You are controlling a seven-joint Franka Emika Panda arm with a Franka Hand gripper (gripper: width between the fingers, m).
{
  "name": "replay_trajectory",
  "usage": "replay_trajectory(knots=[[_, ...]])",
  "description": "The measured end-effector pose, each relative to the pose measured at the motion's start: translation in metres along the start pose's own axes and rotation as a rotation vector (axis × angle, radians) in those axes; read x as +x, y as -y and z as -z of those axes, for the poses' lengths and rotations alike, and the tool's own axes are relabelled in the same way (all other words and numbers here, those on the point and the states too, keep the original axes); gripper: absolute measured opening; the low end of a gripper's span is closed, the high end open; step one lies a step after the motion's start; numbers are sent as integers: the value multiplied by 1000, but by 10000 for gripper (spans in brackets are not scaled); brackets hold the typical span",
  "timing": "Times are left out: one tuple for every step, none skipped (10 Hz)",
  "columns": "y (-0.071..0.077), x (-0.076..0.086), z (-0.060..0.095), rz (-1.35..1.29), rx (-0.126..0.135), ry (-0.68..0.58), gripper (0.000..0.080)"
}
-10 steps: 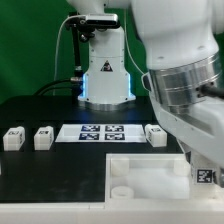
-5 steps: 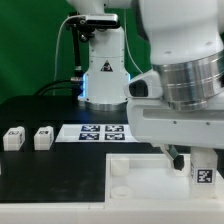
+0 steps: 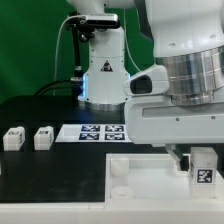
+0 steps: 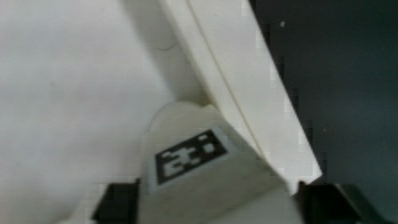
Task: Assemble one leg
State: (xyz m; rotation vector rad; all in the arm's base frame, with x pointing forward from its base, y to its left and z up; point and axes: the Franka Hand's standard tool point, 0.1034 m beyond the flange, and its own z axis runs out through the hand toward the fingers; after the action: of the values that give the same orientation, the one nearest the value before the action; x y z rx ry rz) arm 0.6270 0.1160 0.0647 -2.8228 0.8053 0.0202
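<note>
My gripper [image 3: 203, 168] is at the exterior view's lower right, closing on a leg [image 3: 204, 172], a small white block with a black-and-white tag. It is about to grip the leg at the right corner of the large white tray-like piece [image 3: 140, 176]. In the wrist view the leg [image 4: 196, 150] sits between my two black fingers [image 4: 121, 200], gripper [image 4: 222, 205], close against the tray's raised rim [image 4: 240, 90]. Two more legs [image 3: 12, 138] [image 3: 43, 137] stand on the black table at the exterior view's left.
The marker board [image 3: 98, 131] lies flat behind the tray-like piece, partly covered by my arm. A white robot base with a lit blue panel [image 3: 103, 75] stands at the back. The table's front edge runs just below the tray.
My arm has swung toward the exterior view's left and now hides the leg that stood right of the marker board. The leg between my fingers has stayed at the tray's right corner.
</note>
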Motion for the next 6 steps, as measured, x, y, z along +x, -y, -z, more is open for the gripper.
replay_trajectory(knots=[[-3,-1,-1,-86,-6,5,310],[-3,-1,-1,-205,-4,5,295],[-3,-1,-1,-296,-1,8,295],[-2,-1,-1,-391,3,11,295],[-1,-1,-2,-568,16,29,295],[1,-1,-2,-745,28,58,295]])
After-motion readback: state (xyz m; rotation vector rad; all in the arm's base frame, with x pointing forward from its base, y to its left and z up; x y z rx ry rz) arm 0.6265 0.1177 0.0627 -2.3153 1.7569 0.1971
